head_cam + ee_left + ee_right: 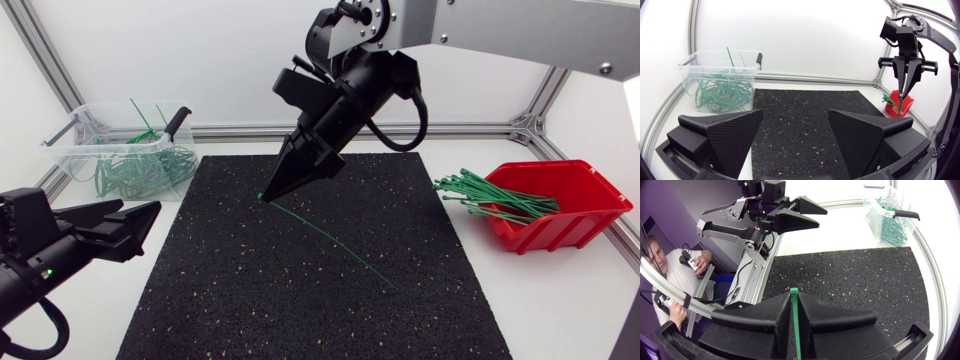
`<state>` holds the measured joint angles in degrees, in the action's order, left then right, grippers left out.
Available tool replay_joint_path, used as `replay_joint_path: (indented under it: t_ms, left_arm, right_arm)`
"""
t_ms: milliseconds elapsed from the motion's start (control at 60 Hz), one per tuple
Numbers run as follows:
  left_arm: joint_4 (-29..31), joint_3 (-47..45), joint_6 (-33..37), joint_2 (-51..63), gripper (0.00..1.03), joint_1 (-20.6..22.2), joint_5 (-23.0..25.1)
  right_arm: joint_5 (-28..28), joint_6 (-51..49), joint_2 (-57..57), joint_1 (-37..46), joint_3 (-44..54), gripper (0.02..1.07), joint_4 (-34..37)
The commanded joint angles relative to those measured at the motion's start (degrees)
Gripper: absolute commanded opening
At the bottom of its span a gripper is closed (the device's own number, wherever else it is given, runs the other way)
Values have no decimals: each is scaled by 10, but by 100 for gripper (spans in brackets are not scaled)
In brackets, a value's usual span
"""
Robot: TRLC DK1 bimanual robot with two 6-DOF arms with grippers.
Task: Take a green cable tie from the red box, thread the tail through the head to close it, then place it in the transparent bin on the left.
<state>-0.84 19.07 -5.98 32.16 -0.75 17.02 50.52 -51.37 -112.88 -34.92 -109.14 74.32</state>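
Black mat (300,290): right gripper (266,192) pinching green cable tie (794,311) (pinch plainest in wrist view); left gripper (140,208) wide open, empty.

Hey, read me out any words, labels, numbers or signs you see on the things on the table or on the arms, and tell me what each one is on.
None: there is no readable text on the red box, the transparent bin, the black mat, the green cable tie held in the right gripper, or the left gripper.
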Motion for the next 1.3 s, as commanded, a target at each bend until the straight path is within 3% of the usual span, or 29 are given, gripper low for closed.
replay_joint_path:
  t_ms: [0,133,183,267,350,433,500,617,683,883,983,1283]
  left_arm:
    - [9,38,-24,45,92,-12,34]
    - [43,84,-32,103,91,-13,115]
    - [53,97,-31,115,91,-11,125]
    - [79,127,23,148,91,3,133]
    - [109,161,135,190,91,18,133]
    - [129,182,184,234,91,15,188]
    - [153,193,236,251,92,17,195]
    - [143,199,270,262,92,30,235]
    - [133,206,279,276,92,28,298]
    - [109,221,288,308,92,30,420]
    - [67,214,290,325,92,34,488]
    - [-35,197,287,351,92,57,517]
  right_arm:
    - [18,5,-14,8,-19,13,17]
    - [39,14,-15,20,-35,13,22]
    - [48,17,-17,27,-43,13,22]
    - [62,22,-24,35,-57,13,23]
    - [79,22,-38,42,-80,13,36]
    - [96,22,-51,47,-95,13,40]
    - [105,22,-59,47,-107,13,45]
    - [130,19,-70,50,-117,13,51]
    - [144,15,-74,52,-120,13,53]
    - [172,-13,-96,53,-137,13,79]
    - [186,-36,-114,54,-165,13,113]
    - [230,-198,-186,49,-254,13,292]
